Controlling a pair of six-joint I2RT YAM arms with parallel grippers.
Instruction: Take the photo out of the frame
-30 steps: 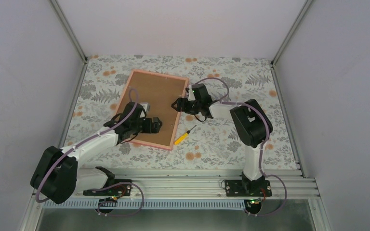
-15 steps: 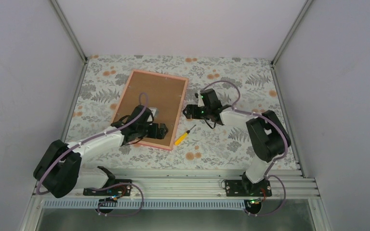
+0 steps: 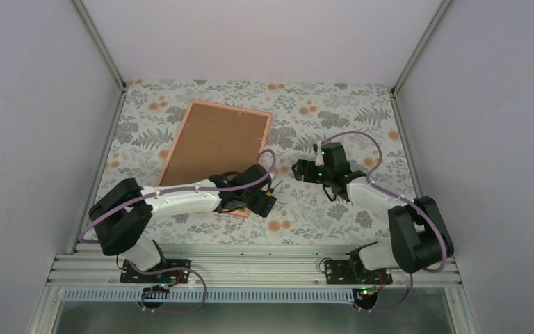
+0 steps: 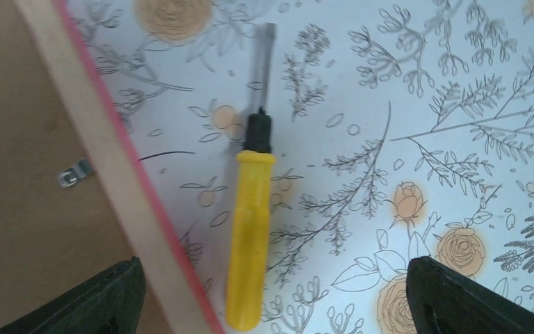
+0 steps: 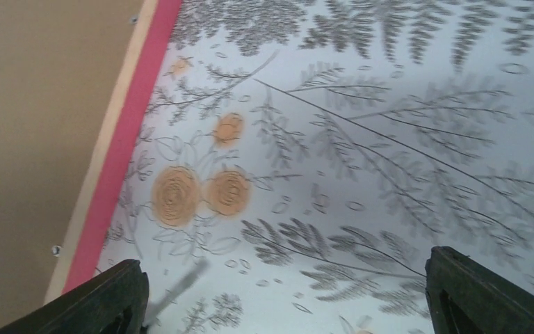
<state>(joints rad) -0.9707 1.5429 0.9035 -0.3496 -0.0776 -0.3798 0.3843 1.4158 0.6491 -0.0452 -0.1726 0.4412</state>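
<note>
The frame (image 3: 215,142) lies face down on the floral table, brown board up, thin pink border around it. The photo is hidden under the board. My left gripper (image 3: 261,198) is open and empty, just off the frame's near right corner. In the left wrist view its jaws (image 4: 271,309) straddle the handle of a yellow screwdriver (image 4: 250,236) lying beside the pink frame edge (image 4: 132,195). My right gripper (image 3: 299,169) is open and empty over bare table, right of the frame. The right wrist view shows the frame's pink edge (image 5: 122,153) at the left.
A small metal clip (image 4: 75,174) sits on the brown board near the frame's edge. The screwdriver's blurred metal tip (image 5: 177,285) shows by my right gripper's left finger (image 5: 104,299). White walls enclose the table on three sides.
My left gripper has moved right, off the brown board to above the screwdriver. My right gripper has drawn back to the right, away from the frame's edge.
</note>
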